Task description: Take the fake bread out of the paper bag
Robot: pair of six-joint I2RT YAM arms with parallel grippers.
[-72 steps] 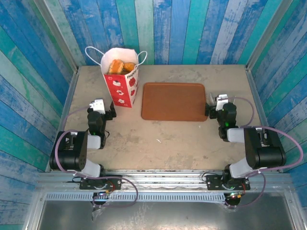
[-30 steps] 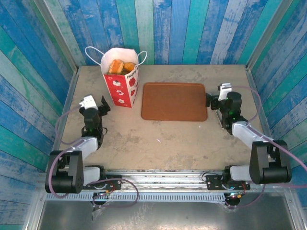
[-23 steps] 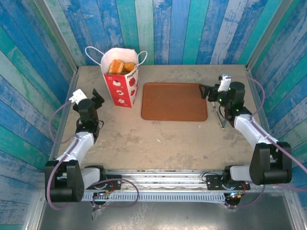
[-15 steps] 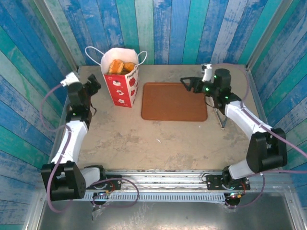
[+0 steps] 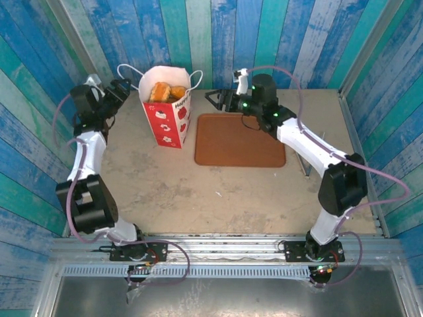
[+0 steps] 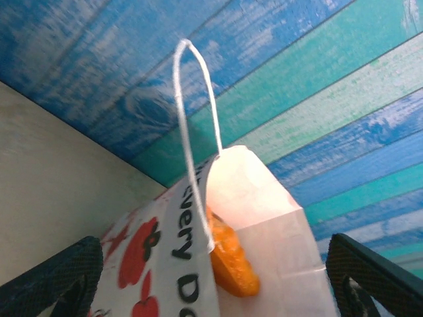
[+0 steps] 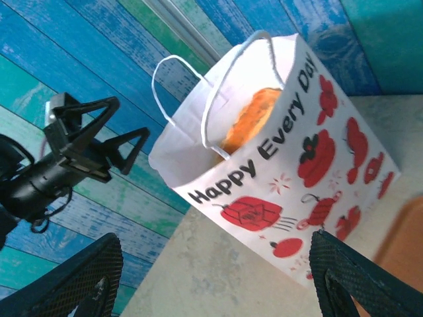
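Flanking paper bag [image 5: 166, 115] | left hand [image 5: 123, 90] spread, empty | right hand [image 5: 211, 100] spread, empty

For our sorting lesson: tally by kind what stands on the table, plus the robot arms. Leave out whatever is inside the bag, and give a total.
Paper bag: 1
Tray: 1
Tongs: 1
Robot arms: 2, left arm and right arm
Total: 5

The paper bag [image 7: 264, 178], lettered "Happy Every Day", leans across the centre, with fake bread [image 7: 254, 115] showing in its open mouth toward 12 o'clock. At 9 o'clock hangs the left gripper [image 7: 132, 116], jaws apart. A brown tray [image 7: 406, 244] edges in at 4 o'clock.
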